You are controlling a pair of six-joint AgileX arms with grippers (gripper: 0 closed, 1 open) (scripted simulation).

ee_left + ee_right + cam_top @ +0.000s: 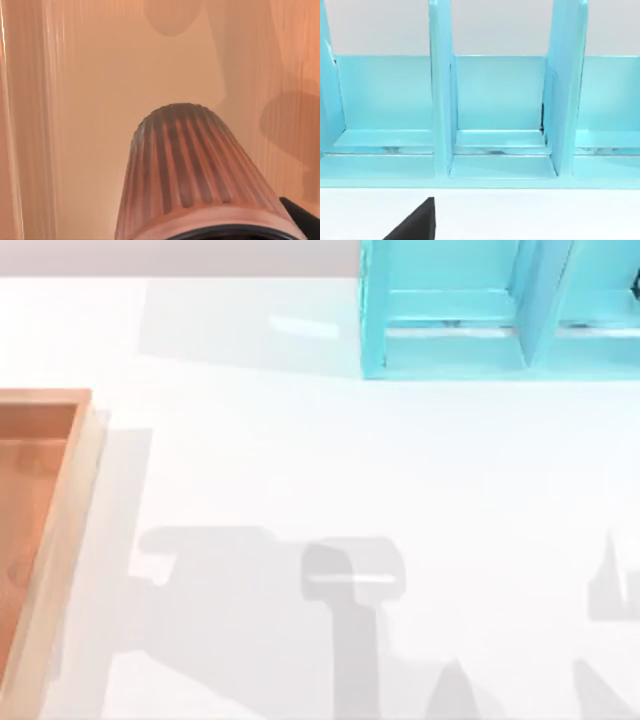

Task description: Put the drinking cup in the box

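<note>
The drinking cup [192, 172], a reddish-brown ribbed tumbler, hangs close under my left wrist camera with its dark rim toward the lens and its base pointing down at the orange-brown floor of the box [90, 100]. Its shadow falls on that floor apart from it, so it hangs clear of the floor. A dark piece of my left gripper [302, 217] shows beside the cup's rim, shut on the cup. In the top view the box [70, 530] lies at the table's left edge. A black part of my right gripper [417, 224] faces the cyan cabinet.
A cyan cabinet [480, 310] with upright dividers [442, 100] stands at the back right of the white table [350, 460]. Arm shadows fall across the table's front half.
</note>
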